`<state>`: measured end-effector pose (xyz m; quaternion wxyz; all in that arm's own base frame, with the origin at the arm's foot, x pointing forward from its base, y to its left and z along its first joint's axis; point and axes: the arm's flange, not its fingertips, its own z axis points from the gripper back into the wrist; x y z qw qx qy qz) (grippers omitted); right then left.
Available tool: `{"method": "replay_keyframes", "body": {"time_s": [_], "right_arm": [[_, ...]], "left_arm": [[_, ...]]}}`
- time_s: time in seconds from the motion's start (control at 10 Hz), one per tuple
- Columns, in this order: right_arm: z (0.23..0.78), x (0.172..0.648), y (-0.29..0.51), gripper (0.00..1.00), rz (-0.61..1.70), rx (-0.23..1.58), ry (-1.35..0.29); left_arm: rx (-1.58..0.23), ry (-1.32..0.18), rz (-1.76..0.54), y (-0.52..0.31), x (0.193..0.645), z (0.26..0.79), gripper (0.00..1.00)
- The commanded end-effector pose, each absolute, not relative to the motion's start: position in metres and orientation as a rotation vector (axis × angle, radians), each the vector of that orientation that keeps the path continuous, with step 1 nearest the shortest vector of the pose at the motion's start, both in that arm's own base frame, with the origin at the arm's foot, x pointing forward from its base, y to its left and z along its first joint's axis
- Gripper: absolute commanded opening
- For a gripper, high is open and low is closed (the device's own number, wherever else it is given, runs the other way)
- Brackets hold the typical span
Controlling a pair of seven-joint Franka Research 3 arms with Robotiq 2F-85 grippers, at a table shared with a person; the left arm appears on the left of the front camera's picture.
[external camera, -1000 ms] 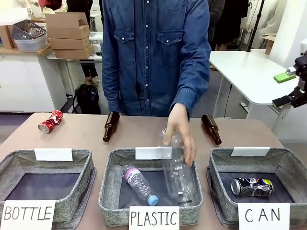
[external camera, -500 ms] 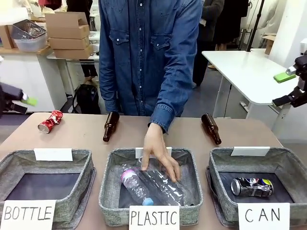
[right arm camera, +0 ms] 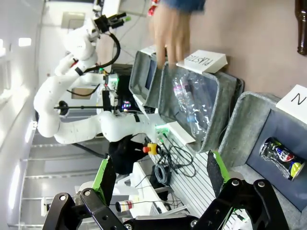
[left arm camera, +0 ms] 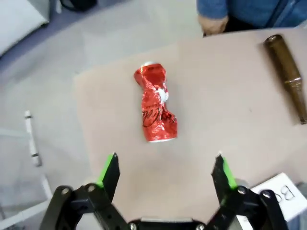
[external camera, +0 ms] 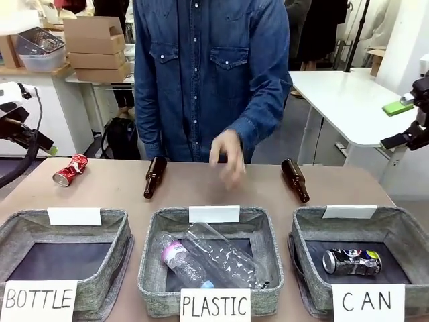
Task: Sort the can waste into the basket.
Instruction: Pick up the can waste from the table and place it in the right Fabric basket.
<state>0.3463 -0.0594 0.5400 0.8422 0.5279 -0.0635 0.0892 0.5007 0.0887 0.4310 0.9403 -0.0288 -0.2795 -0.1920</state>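
A crushed red and silver can (external camera: 70, 170) lies on the table at the far left. From above it in the left wrist view, the red can (left arm camera: 156, 111) sits ahead of my open left gripper (left arm camera: 166, 165), apart from both fingers. My left gripper (external camera: 40, 144) hangs at the left edge, above and left of that can. A dark printed can (external camera: 352, 261) lies inside the CAN basket (external camera: 402, 225) at front right. My right gripper (external camera: 397, 125) stands open and high at the right edge, holding nothing. The right wrist view has my right gripper (right arm camera: 160, 170) above the dark can (right arm camera: 282, 158) and the basket (right arm camera: 240, 120).
A person's hand (external camera: 228, 157) hovers over the table's far middle. Two brown bottles (external camera: 155, 176) (external camera: 295, 180) lie on the far side. The PLASTIC bin (external camera: 151, 268) holds clear bottles. The BOTTLE bin (external camera: 20, 231) sits at front left.
The person laid a clear bottle in the PLASTIC bin, let go and drew the hand back. My left arm came into view at the left edge. The right arm stayed still.
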Motion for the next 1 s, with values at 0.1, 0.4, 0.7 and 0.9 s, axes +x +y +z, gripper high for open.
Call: {"method": "replay_keyframes", "body": {"time_s": [0.1, 0.4, 0.7, 0.9], "right_arm": [[0.542, 0.347, -0.064, 1.00, 0.216, 1.108, -0.132], [0.542, 0.347, -0.064, 1.00, 0.216, 1.108, -0.132], [0.542, 0.347, -0.064, 1.00, 0.216, 1.108, -0.132], [0.542, 0.347, -0.064, 1.00, 0.216, 1.108, -0.132]], "left_arm": [[-0.059, -0.570, -0.392, 0.089, 0.501, 0.431, 1.00], [-0.072, -0.406, -0.541, 0.079, 0.578, 0.396, 1.00], [-0.046, -0.222, -0.486, 0.075, 0.628, 0.352, 1.00], [-0.060, -0.186, -0.462, 0.081, 0.637, 0.334, 1.00]]}}
